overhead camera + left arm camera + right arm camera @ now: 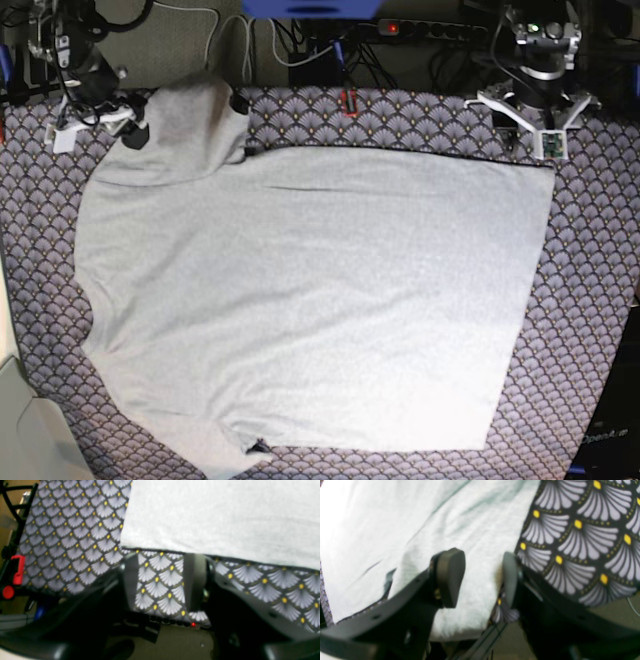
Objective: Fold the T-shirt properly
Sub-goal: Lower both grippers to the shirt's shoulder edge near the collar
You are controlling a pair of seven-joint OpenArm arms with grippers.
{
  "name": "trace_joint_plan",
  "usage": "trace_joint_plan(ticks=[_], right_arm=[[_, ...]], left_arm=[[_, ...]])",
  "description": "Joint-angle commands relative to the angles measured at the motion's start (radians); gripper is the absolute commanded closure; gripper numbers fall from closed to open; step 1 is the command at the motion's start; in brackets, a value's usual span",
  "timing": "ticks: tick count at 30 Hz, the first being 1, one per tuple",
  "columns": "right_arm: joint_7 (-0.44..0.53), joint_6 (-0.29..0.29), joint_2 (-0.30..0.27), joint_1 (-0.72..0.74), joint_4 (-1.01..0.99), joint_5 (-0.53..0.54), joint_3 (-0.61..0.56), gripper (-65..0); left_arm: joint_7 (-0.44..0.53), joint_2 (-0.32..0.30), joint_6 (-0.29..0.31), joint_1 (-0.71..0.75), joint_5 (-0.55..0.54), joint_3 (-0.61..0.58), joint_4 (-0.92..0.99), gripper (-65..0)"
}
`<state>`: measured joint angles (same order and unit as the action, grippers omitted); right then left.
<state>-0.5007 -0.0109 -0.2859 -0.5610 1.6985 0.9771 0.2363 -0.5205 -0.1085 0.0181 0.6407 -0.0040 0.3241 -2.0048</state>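
The table is draped edge to edge in a purple-grey fan-patterned tablecloth (590, 250) with yellow dots, and it's bare only in bands along the sides. Lying flat right on it, the light grey T-shirt (320, 300) is spread wide (plain side up, no lettering showing), its straight hem towards the base view's right. 1 sleeve reaches the top-left corner, another the bottom edge.

the t-shirt (310, 300) lies spread flat, plain light grey side up, no lettering showing. its straight hem runs down the right of the base view, its sleeves point to the far left and near left corners, and shallow creases cross the body. the near sleeve's edge curls over slightly.
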Motion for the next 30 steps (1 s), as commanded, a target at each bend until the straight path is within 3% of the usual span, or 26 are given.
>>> trace_joint_plan(ticks=[1, 16, 22, 30], right_arm=[[0.012, -0.002, -0.013, -0.014, 0.005, 0.021, 0.007, -29.5], [0.012, -0.002, -0.008, -0.092, -0.005, 0.021, -0.001, -29.5], [0.012, -0.004, 0.012, -0.092, -0.005, 0.021, -0.061, -29.2], [0.004, -0.004, 0.012, -0.07, -0.007, 0.019, -0.13, -17.9]], left_arm=[[0.023, -0.007, -0.007, 0.008, 0.002, 0.004, -0.018, -28.8], [0.023, -0.009, -0.007, -0.006, 0.003, 0.053, -0.012, -28.8], [0.021, -0.009, -0.007, -0.032, 0.003, 0.066, -0.009, -28.8], [0.021, -0.006, -0.007, -0.066, 0.003, 0.066, 0.034, -28.8]])
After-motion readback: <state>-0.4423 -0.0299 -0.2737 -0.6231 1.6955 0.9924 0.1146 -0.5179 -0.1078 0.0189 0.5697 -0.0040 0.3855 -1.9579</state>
